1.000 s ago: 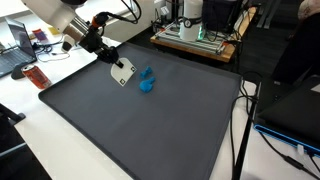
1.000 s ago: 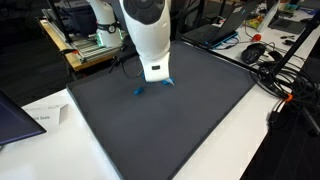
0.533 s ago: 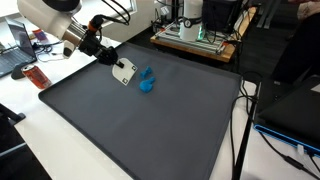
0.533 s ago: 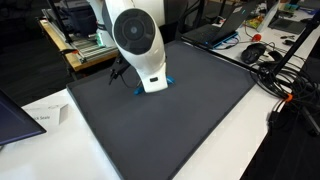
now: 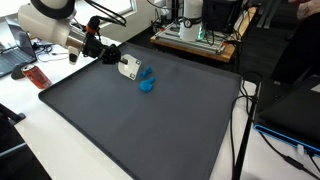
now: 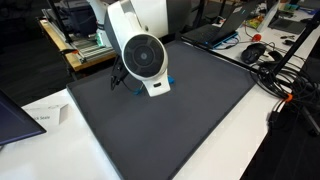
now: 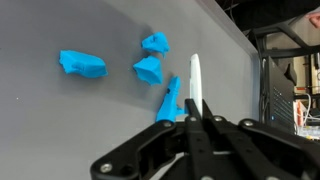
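Four bright blue pieces (image 5: pixel 147 80) with rough, irregular edges lie flat in a loose cluster on the dark grey mat (image 7: pixel 60 130). In the wrist view a wedge-shaped chunk (image 7: pixel 148 69) sits in the middle. The widest chunk (image 7: pixel 82 64) lies at its 9 o'clock, clearly apart from it. A small chunk (image 7: pixel 155 42) lies just beside the wedge at 12 o'clock. A long sliver (image 7: pixel 168 100) lies at 5 o'clock, slanted, with its upper end close to the wedge.
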